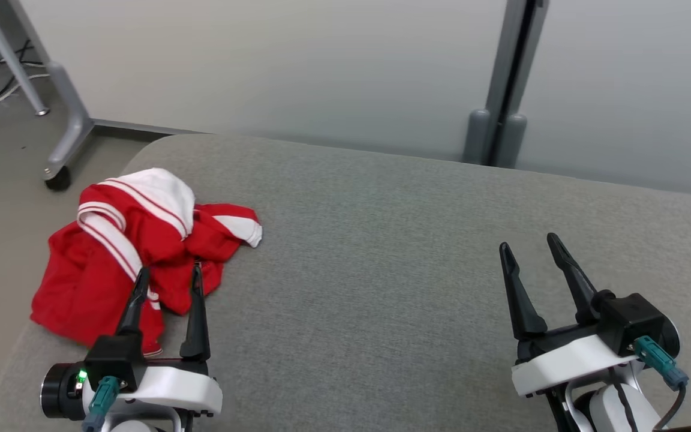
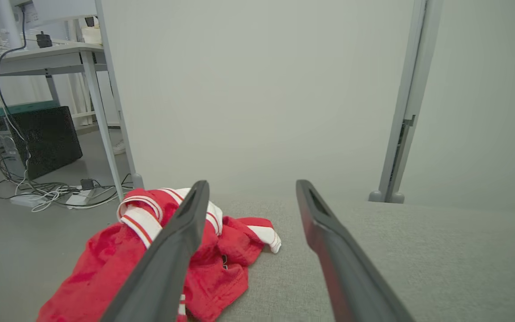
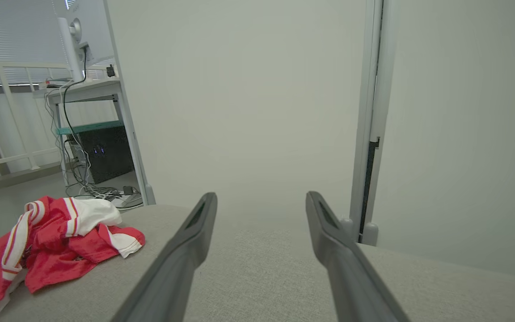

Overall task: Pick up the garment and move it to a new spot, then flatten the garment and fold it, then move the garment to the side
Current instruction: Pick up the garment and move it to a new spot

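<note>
A crumpled red garment (image 1: 117, 252) with white stripes and a white collar lies bunched at the left end of the grey upholstered surface (image 1: 393, 252), partly hanging over its left edge. My left gripper (image 1: 168, 275) stands open just in front of it, fingertips over its near edge, nothing held. In the left wrist view the garment (image 2: 213, 264) lies low between and left of my left gripper (image 2: 249, 188). My right gripper (image 1: 528, 245) is open over bare fabric far to the right. The right wrist view has the garment (image 3: 56, 241) at far left, well away from my right gripper (image 3: 262, 200).
A pale partition wall (image 1: 297, 66) runs right behind the surface, with a grey post (image 1: 504, 96) at the back right. A partition foot with a caster (image 1: 57, 177) stands on the floor to the left. Cables and a black computer case (image 2: 45, 138) lie under a desk.
</note>
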{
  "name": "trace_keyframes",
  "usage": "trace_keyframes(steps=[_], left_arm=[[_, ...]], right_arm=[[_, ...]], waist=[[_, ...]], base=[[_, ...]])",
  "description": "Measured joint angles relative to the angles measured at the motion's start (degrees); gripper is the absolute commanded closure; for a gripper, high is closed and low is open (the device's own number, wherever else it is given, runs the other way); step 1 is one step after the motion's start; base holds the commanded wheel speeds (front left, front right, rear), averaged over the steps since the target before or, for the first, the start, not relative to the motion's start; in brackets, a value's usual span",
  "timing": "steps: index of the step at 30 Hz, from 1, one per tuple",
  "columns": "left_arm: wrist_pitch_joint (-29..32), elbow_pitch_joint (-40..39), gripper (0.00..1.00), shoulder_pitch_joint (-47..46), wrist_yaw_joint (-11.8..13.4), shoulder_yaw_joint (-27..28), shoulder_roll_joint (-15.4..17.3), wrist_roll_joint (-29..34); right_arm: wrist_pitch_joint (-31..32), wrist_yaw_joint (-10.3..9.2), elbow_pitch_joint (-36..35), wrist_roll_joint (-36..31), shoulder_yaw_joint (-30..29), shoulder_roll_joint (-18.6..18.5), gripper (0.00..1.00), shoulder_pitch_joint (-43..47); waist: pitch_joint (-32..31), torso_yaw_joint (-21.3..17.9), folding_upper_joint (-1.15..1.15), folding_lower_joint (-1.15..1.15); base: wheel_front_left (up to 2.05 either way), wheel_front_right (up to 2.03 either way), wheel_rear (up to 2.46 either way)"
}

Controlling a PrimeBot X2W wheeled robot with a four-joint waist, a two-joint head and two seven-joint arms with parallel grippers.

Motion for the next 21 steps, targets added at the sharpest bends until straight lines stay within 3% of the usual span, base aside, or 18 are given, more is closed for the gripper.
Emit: trace_keyframes(steps=[14, 21], left_arm=[[0.0, 2.53, 0.0, 1.4, -0.41, 3.64, 0.02, -1.1], [0.0, 1.09, 0.0, 2.43, -0.36, 5.84, 0.0, -1.44]], right_arm=[[0.01, 0.0, 0.58, 2.54, 3.82, 0.27, 0.0, 0.89], [0.01, 0.0, 1.7, 3.38, 5.73, 0.4, 0.0, -1.32]], waist=[[-2.07, 12.7, 0.0, 0.0], [-1.13, 14.64, 0.0, 0.0]], base=[[0.0, 0.0, 0.0], [0.0, 0.0, 0.0]])
